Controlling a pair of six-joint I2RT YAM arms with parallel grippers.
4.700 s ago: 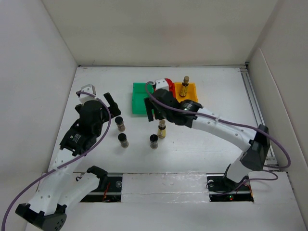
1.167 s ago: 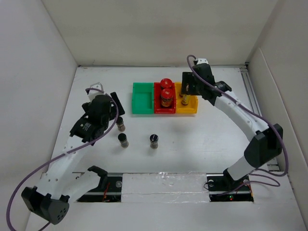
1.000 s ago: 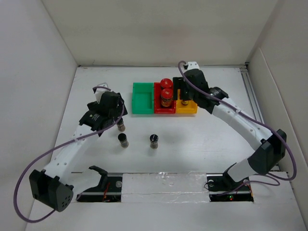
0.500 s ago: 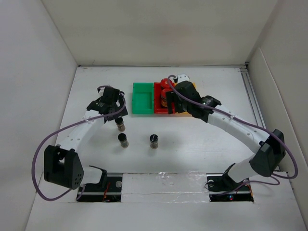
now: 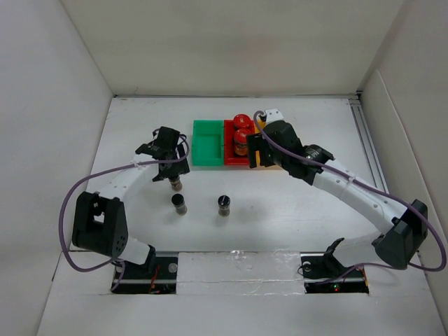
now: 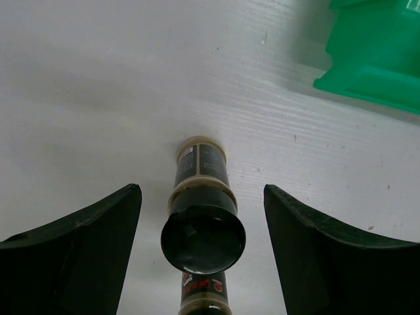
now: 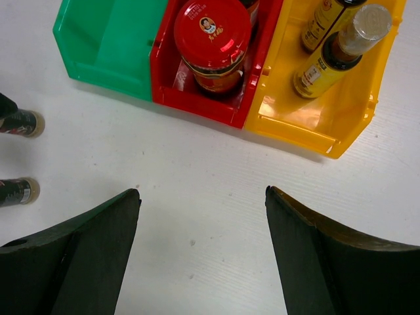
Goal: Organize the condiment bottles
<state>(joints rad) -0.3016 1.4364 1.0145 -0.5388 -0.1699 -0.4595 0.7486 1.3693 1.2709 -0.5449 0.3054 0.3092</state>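
A short dark bottle with a black cap (image 6: 203, 237) (image 5: 175, 184) stands on the table between the fingers of my left gripper (image 6: 202, 189) (image 5: 172, 171). The jaws are open, with a gap on each side of the cap. A second black-capped bottle (image 6: 204, 295) (image 5: 180, 204) shows just below it, and a third (image 5: 223, 205) stands to the right. Two red-capped jars (image 7: 212, 39) (image 5: 241, 138) sit in the red bin (image 7: 197, 102). Two slim yellow-labelled bottles (image 7: 335, 52) lie in the yellow bin (image 7: 315, 125). My right gripper (image 7: 202, 193) (image 5: 254, 154) hangs open over bare table in front of the bins.
The green bin (image 5: 206, 143) (image 7: 108, 39) holds nothing and stands left of the red one. White walls close in the table on the left, back and right. A metal rail (image 5: 367, 140) runs along the right edge.
My left gripper has swung right and settled over the nearest black-capped bottle, its jaws narrowing. The right gripper has drawn back from the yellow bin toward the table's front, holding nothing.
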